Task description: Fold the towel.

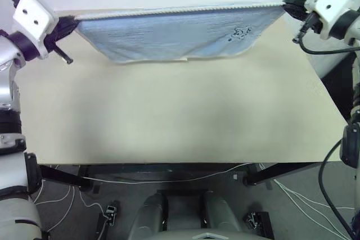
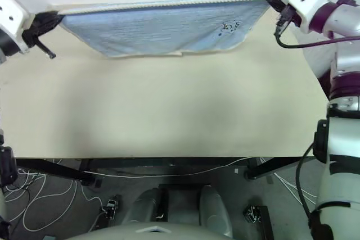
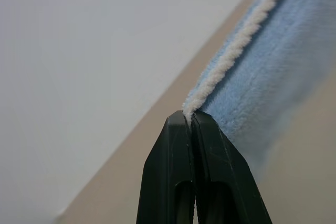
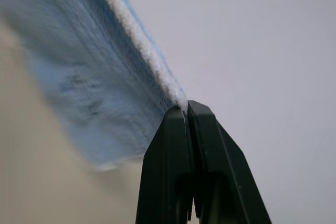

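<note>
Above the beige table (image 1: 169,116), the towel (image 1: 174,35), soft, light and limp, hangs stretched between the left gripper (image 1: 72,23) and the right gripper (image 1: 288,7), whose jaws are pinched tight on its top corners, probably the best place to hold it.

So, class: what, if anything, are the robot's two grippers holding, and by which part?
The light blue terry-cloth towel: left gripper and right gripper each pinch a corner of its white-piped top edge.
</note>
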{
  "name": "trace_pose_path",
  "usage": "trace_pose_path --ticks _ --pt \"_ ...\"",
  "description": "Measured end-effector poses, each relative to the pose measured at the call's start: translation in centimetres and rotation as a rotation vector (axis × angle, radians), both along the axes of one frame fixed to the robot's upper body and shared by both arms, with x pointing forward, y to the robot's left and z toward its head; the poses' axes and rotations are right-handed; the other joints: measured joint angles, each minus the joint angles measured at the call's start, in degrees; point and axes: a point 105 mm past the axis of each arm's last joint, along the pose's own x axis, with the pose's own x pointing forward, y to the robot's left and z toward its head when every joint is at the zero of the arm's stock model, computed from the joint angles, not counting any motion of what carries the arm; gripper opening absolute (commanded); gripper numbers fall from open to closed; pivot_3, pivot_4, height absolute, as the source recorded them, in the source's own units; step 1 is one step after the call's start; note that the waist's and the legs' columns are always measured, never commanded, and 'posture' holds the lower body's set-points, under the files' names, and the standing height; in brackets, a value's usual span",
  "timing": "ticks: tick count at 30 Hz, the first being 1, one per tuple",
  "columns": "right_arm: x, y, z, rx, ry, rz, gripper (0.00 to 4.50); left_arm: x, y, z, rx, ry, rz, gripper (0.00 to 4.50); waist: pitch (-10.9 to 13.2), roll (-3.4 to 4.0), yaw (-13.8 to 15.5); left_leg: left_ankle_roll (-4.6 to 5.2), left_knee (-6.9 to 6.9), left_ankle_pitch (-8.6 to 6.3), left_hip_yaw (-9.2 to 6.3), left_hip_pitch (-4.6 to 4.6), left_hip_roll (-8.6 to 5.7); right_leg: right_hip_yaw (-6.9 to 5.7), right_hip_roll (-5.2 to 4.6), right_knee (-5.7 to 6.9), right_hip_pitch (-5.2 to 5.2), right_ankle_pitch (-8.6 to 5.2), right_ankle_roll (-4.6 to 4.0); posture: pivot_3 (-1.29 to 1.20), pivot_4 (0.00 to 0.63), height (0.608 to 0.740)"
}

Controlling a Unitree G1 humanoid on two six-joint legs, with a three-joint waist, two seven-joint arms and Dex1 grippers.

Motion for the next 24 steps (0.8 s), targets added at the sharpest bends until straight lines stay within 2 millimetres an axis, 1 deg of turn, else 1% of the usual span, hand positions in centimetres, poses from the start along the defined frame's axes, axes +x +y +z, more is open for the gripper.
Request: trace_pose_path --ticks 2,4,6,7,8,9,11,14,17,20,24 --pt "-1.1 0.0 -2.2 0.008 0.090 0.045 0.01 -1.0 0.3 -2.0 0.021 0.076 -0.022 0.00 -0.01 0.00 0.00 0.01 0.02 0.00 -0.01 0.01 0.04 0.02 -0.04 0.01 0.02 0.00 0.00 0.00 0.150 0.740" --pt "-2.4 0.2 -5.7 0.008 0.226 0.093 0.01 -2.0 0.9 -4.4 0.044 0.173 -0.032 0.00 0.00 0.01 0.05 0.01 0.03 0.00 0.00 0.01 0.04 0.03 -0.03 0.04 -0.01 0.00 0.00 0.00 0.150 0.740" --pt "-4.9 0.5 -9.5 -0.009 0.391 0.140 0.01 -3.4 1.4 -6.5 0.066 0.265 -0.042 0.00 0.01 0.02 0.23 0.02 0.02 -0.01 -0.02 -0.03 0.04 0.03 -0.06 0.03 -0.02 0.00 -0.01 0.00 0.150 0.740" --pt "-6.6 0.8 -11.8 -0.007 0.499 0.173 0.01 -4.5 1.8 -7.8 0.075 0.331 -0.049 0.00 0.01 0.02 0.38 0.03 0.02 -0.02 -0.04 -0.08 0.04 0.02 -0.08 0.01 -0.02 0.00 -0.01 0.00 0.150 0.740" --pt "-7.9 1.1 -13.2 0.000 0.581 0.194 0.01 -5.3 2.0 -9.0 0.087 0.392 -0.054 0.00 0.02 0.05 0.42 0.05 0.04 -0.03 -0.02 -0.06 0.02 0.03 -0.12 0.00 0.00 0.00 0.00 0.00 0.150 0.740" --pt "-8.6 1.3 -13.9 0.006 0.624 0.208 0.01 -5.8 2.2 -9.7 0.096 0.430 -0.056 0.00 0.03 0.06 0.41 0.05 0.08 -0.03 -0.01 -0.02 0.02 0.03 -0.13 0.02 0.03 0.00 0.00 0.00 0.150 0.740" --pt "-10.5 1.5 -14.4 0.009 0.691 0.223 0.01 -7.0 2.4 -10.9 0.109 0.500 -0.067 0.00 0.04 0.07 0.43 0.05 0.06 -0.03 -0.02 0.07 0.02 0.03 -0.14 0.02 0.12 0.01 0.00 0.00 0.150 0.740" --pt "-12.5 1.9 -14.6 0.017 0.746 0.243 0.01 -8.3 2.7 -11.5 0.089 0.546 -0.067 0.00 0.02 0.04 0.51 0.05 0.04 -0.04 -0.04 0.15 0.05 0.00 -0.15 -0.04 0.23 0.00 -0.01 0.00 0.150 0.740" --pt "-14.4 2.4 -15.9 0.061 0.852 0.265 0.01 -10.2 3.2 -12.6 0.076 0.636 -0.067 0.00 0.02 0.04 0.52 0.08 0.01 -0.07 -0.03 0.14 0.05 0.01 -0.17 -0.11 0.24 0.00 -0.01 0.00 0.150 0.740" --pt "-15.3 2.7 -15.9 0.088 0.886 0.279 0.01 -11.3 3.5 -13.7 0.055 0.702 -0.062 0.00 0.02 0.05 0.51 0.08 -0.01 -0.07 -0.03 0.16 0.07 0.01 -0.17 -0.11 0.25 0.00 -0.01 0.00 0.150 0.740" --pt "-15.2 3.0 -15.5 0.086 0.880 0.285 0.01 -11.5 3.5 -13.9 0.043 0.726 -0.060 0.00 0.01 0.03 0.77 0.08 0.01 -0.07 -0.02 0.16 0.06 0.00 -0.21 -0.16 0.28 0.00 -0.01 0.00 0.150 0.740"
